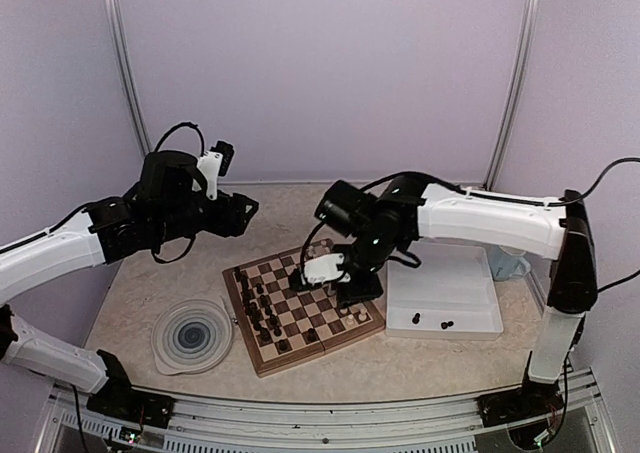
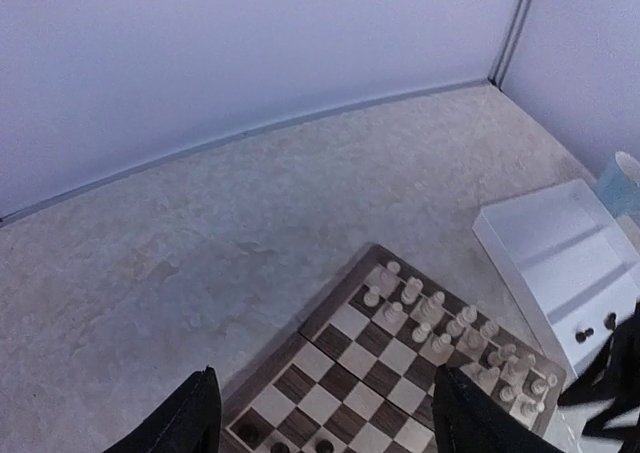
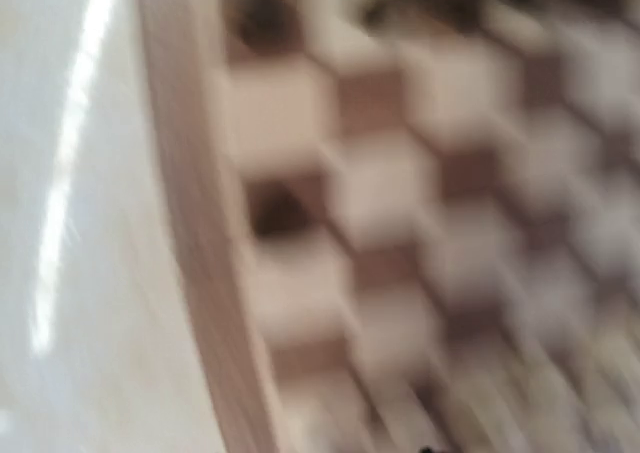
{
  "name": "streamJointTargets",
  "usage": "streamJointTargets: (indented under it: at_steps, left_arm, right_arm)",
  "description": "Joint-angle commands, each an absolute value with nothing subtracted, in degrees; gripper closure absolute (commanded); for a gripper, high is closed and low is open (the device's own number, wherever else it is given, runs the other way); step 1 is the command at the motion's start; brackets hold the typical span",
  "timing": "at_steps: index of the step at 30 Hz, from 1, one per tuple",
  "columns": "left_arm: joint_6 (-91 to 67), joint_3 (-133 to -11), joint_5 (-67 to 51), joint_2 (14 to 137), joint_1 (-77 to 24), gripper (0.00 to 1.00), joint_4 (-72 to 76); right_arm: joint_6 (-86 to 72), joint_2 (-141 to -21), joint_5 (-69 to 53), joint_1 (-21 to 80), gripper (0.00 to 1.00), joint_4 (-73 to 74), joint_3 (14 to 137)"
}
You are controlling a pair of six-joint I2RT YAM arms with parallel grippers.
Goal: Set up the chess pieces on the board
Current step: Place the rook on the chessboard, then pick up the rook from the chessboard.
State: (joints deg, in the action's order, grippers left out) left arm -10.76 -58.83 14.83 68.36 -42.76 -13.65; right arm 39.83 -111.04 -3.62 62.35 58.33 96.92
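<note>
Right claw (image 1: 352, 295), grip unreadable, low over checkered wooden board (image 1: 300, 318): may topple tiny cream wooden pieces (image 2: 424, 329). Left claw (image 2: 330, 413) wide, empty.

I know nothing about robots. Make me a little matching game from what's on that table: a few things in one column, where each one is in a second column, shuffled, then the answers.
Things
1. round blue-swirl plate
2. white tray
3. loose dark pieces
4. left gripper

Places
A. lying inside the white tray
B. left of the board
C. raised in the air, open and empty
D. right of the board

Pairs: 1-B, 2-D, 3-A, 4-C
</note>
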Motion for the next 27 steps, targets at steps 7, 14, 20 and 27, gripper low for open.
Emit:
streamJointTargets:
  at_steps: [7, 14, 20, 27]
  left_arm:
    - [-10.3, -68.5, 2.6, 86.3, -57.5, 0.39, -37.7]
    - [-11.2, -76.2, -4.4, 99.0, -59.1, 0.46, -43.9]
    - [-11.4, -78.6, -7.3, 103.5, -59.7, 0.47, -44.7]
    - [-12.2, -81.8, -8.2, 108.5, -61.8, 0.54, -44.4]
  right_arm:
    - [35.9, -84.2, -18.9, 32.7, 0.54, 38.5, 72.2]
    - [32.0, -76.2, -26.4, 21.6, 0.5, 19.5, 53.0]
    - [32.4, -76.4, -26.1, 21.3, 0.49, 19.4, 52.1]
    - [32.7, -77.6, -26.8, 21.3, 0.5, 19.8, 52.6]
